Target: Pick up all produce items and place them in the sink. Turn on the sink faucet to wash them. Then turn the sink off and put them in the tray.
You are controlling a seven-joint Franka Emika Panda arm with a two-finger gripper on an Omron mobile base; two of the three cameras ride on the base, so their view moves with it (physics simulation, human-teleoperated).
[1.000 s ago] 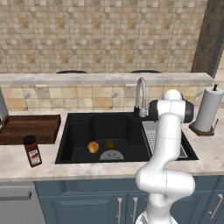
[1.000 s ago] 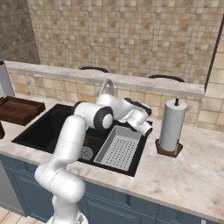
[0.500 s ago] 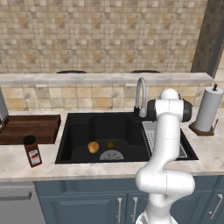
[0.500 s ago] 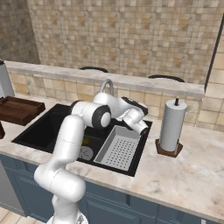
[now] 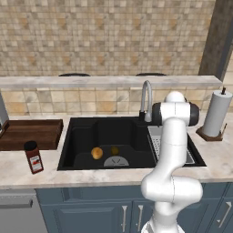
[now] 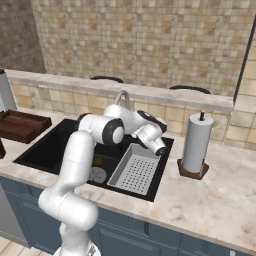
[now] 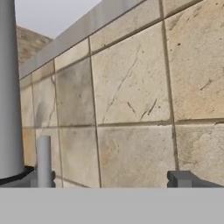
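Both produce items lie on the floor of the black sink (image 5: 82, 136): the orange-yellow fruit (image 5: 97, 153) and, to its right, the smaller olive-brown fruit (image 5: 114, 150). At the sink's back edge, a little right of the middle, stands the grey gooseneck sink faucet (image 5: 146, 97). My gripper (image 6: 156, 120) hovers just right of the faucet's base, pointing at the tiled backsplash. In the hand view my gripper (image 7: 111, 179) is open and holds nothing, with the faucet's stem (image 7: 8, 87) and a thin grey rod (image 7: 43, 159) at its left. The brown wooden tray (image 5: 29, 133) rests on the counter left of the sink.
A red-labelled jar (image 5: 33, 157) stands on the counter's front left. A grey perforated rack (image 6: 135, 170) sits in the sink's right part, under my arm. A paper towel roll (image 5: 217, 113) stands at the right. A raised stone ledge (image 5: 109, 81) runs behind the faucet.
My hand has shifted slightly toward the faucet and the backsplash. The jaws stay wide apart. Both fruits lie where they were.
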